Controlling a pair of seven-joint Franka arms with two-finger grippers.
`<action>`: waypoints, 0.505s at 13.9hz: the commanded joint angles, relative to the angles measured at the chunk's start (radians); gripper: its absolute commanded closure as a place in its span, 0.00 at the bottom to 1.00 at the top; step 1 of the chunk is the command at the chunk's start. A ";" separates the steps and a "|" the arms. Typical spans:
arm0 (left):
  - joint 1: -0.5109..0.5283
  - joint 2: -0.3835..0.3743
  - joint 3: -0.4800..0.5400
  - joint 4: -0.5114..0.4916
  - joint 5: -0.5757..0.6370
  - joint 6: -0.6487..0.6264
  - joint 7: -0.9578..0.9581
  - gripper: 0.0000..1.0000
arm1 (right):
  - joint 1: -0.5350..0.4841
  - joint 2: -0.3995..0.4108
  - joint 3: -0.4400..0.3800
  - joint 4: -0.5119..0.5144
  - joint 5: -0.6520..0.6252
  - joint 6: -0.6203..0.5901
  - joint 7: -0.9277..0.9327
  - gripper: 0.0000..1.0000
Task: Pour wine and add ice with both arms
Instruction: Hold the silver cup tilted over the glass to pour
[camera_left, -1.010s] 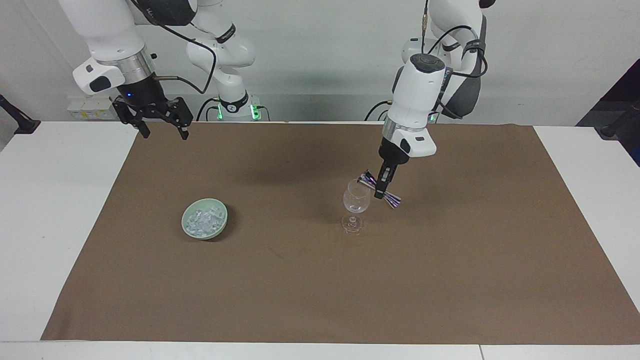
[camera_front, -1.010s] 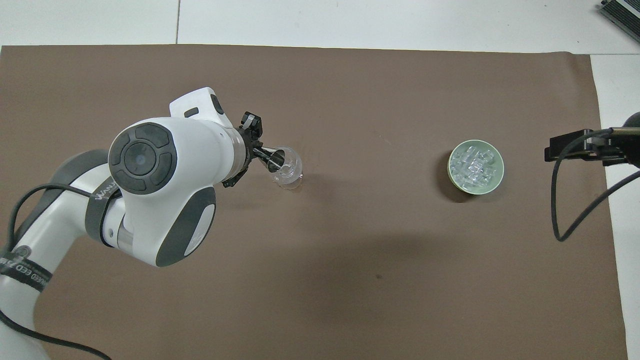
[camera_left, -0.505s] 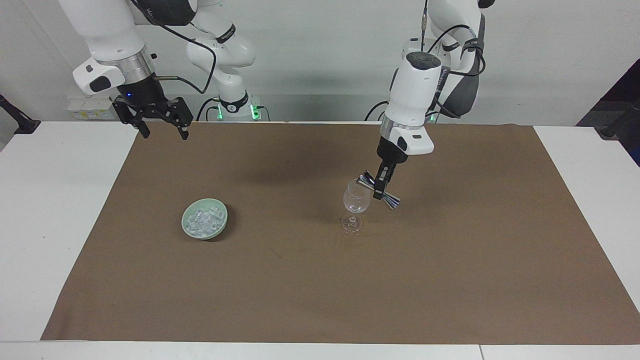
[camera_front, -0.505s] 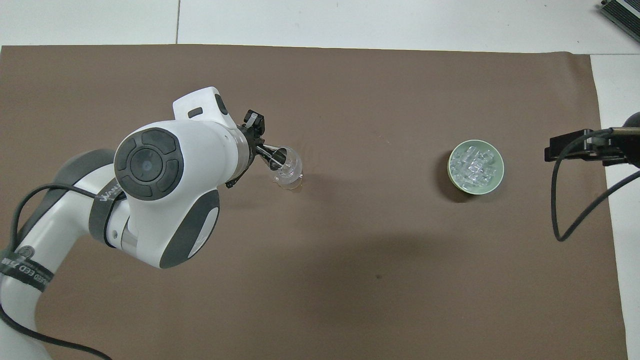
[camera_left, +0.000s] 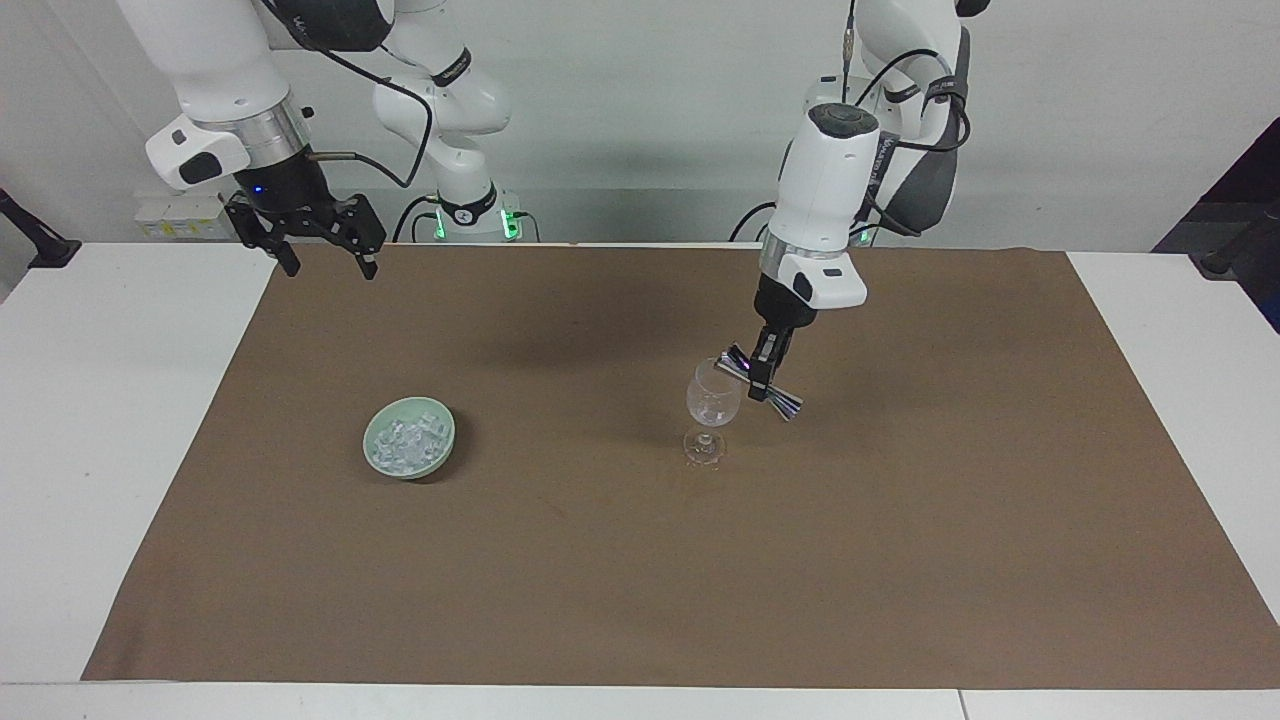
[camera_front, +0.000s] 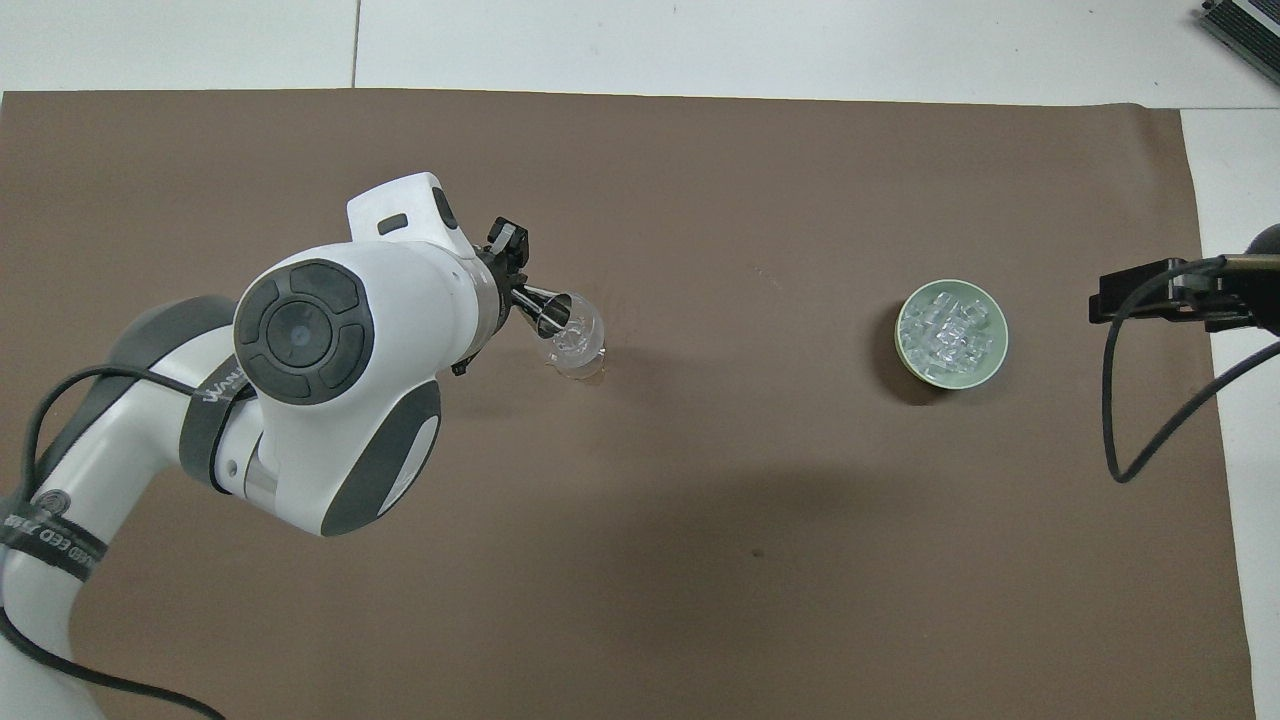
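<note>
Left arm (camera_left: 830, 170) reaches out over the brown mat (camera_left: 640, 560) from its own end of the table. Left gripper (camera_left: 764, 378) hangs just beside the rim of the wine glass (camera_left: 713, 398), fingers pinched tight on a small shiny metal measuring cup (camera_left: 760, 380), double-ended and tilted, its lower end angled away from the glass and its upper end at the rim. In the overhead view the cup's open mouth (camera_front: 556, 313) sits over the glass bowl (camera_front: 578, 340). Whether anything is running out of it cannot be told.

Wine glass stands upright on the mat, directly below and just beside the left gripper. It looks clear; contents not readable.

Toward the right arm's end from the left gripper, well apart from the glass, a pale green bowl (camera_left: 409, 437) rests on the mat. The ice (camera_left: 405, 440) is heaped inside it, glassy chunks filling the bowl.

Right arm (camera_left: 225, 90) waits. Right gripper (camera_left: 322, 262) is raised over the right arm's end of the mat, fingers spread wide, holding nothing, well apart from the bowl.
</note>
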 joint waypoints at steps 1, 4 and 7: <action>-0.026 0.005 0.015 0.004 0.027 0.026 -0.025 1.00 | -0.014 -0.011 0.007 -0.013 0.015 -0.006 -0.021 0.00; -0.026 0.007 0.015 0.004 0.045 0.038 -0.025 1.00 | -0.014 -0.011 0.007 -0.013 0.015 -0.006 -0.020 0.00; -0.026 0.010 0.015 0.004 0.081 0.058 -0.025 1.00 | -0.014 -0.011 0.007 -0.013 0.015 -0.006 -0.021 0.00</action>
